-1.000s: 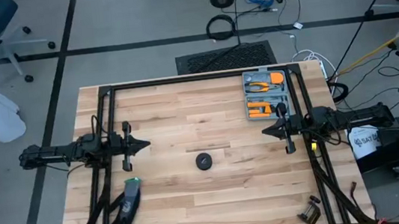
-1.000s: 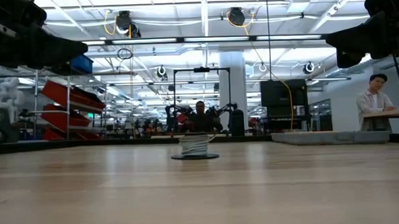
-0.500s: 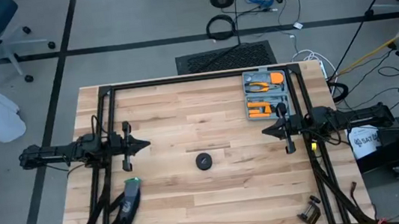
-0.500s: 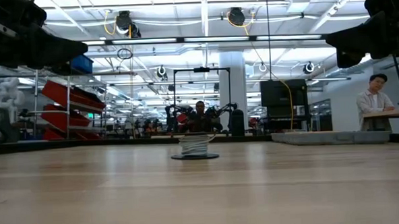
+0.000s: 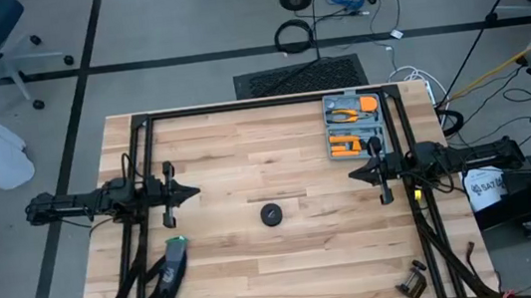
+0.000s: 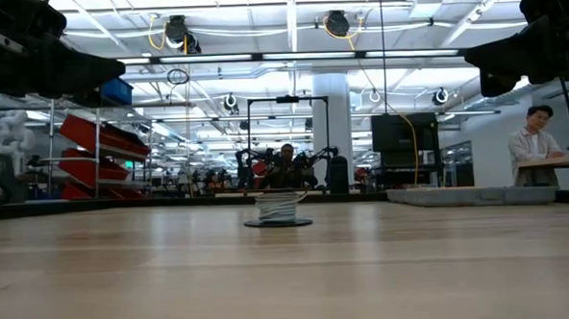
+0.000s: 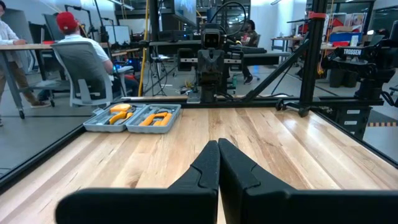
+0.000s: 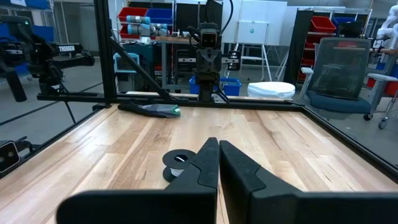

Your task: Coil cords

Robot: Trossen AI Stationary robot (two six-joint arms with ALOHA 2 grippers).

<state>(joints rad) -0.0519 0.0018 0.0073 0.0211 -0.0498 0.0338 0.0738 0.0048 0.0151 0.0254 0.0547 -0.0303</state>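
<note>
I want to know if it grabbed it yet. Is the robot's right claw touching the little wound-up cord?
Apart. The high view shows the right gripper shut, with bare table between it and the cord bundle, which sits alone mid-table.

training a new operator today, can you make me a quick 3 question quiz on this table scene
1. True or false: the wound cord bundle lies on the table between the two arms, held by neither.
2. Which item lies nearest the left gripper? A) the tool tray B) the black glove C) the small dark part near the front right corner
3. Fill in: the fingers of the right gripper are ____.

Key
1. True; both grippers hang apart from it, one to each side.
2. B
3. shut, as are the left gripper's.
</note>
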